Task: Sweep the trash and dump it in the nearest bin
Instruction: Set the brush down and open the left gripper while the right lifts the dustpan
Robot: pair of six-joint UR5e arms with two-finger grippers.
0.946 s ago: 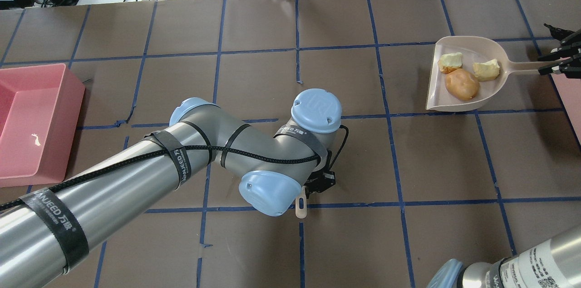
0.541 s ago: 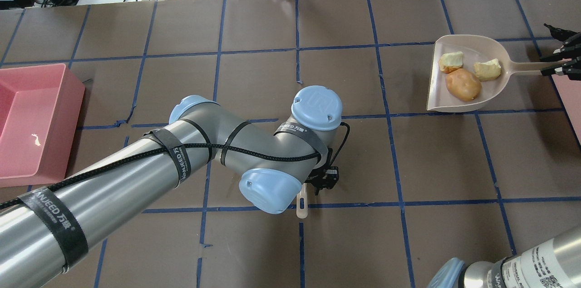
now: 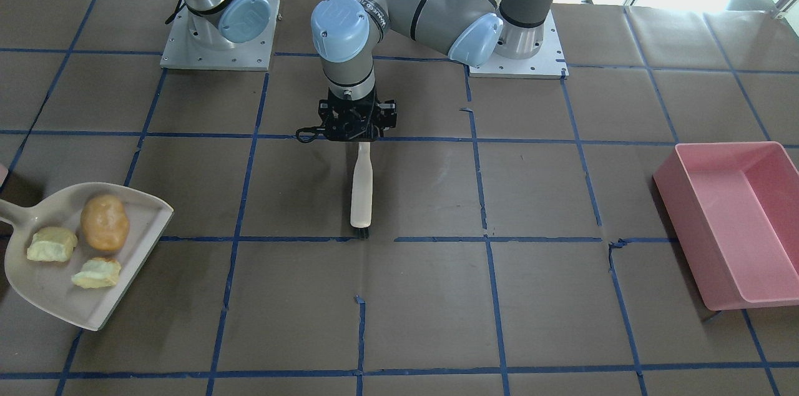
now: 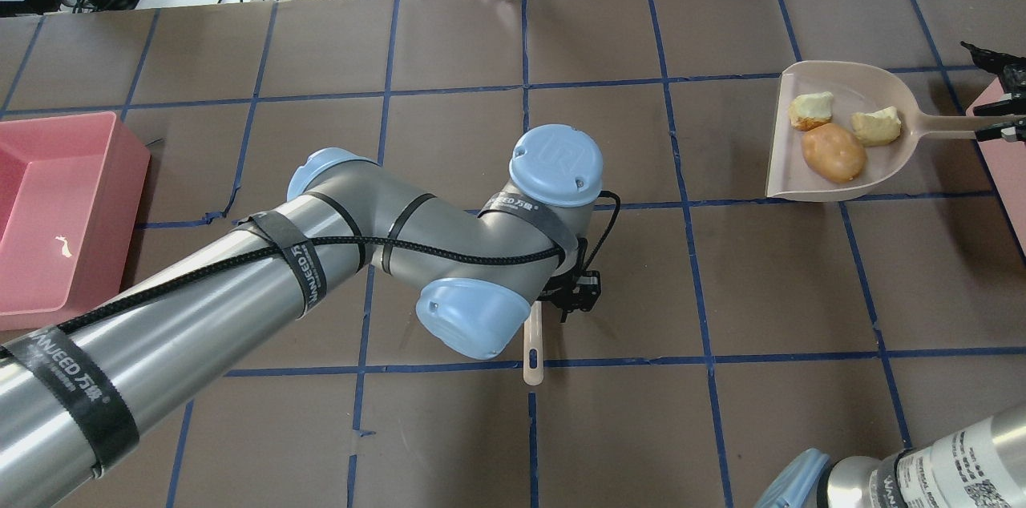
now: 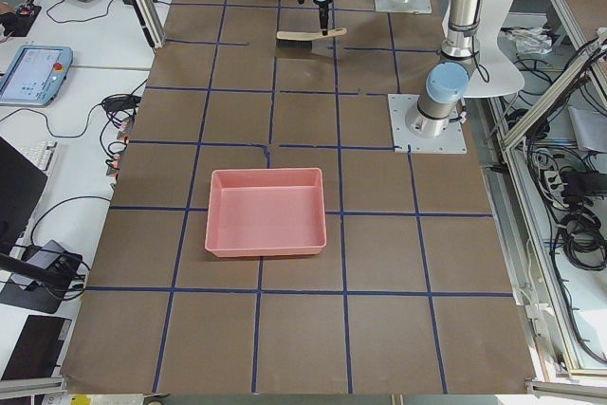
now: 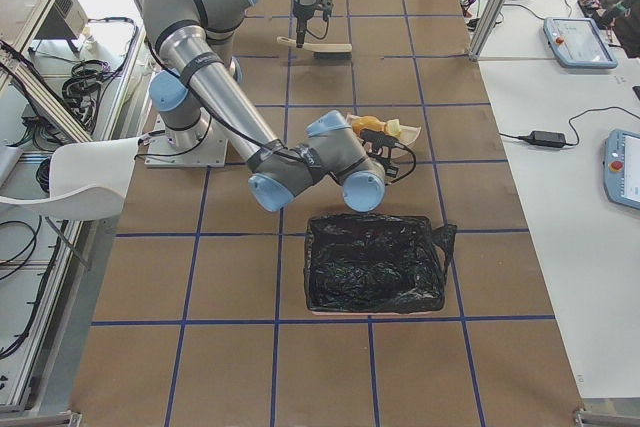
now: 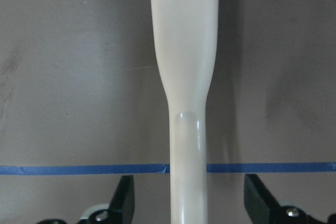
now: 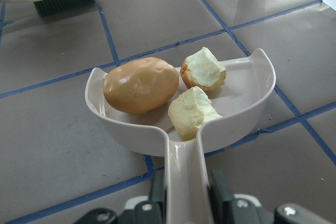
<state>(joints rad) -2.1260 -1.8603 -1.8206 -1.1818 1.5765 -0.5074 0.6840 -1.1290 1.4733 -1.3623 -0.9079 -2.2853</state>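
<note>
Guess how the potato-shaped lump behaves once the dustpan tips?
It probably rolls out early: the potato-shaped lump is rounded and glossy, lying on the smooth dustpan. The two angular pale chunks beside it look more likely to slide. The lump looks solid, so it may land heavily.

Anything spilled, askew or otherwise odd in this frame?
Nothing stands out. All three trash pieces sit inside the dustpan, its handle clamped by the right gripper; none spilled. The brush lies flat on the table, the left gripper open astride its handle. Nothing lies in the pink bin.
</note>
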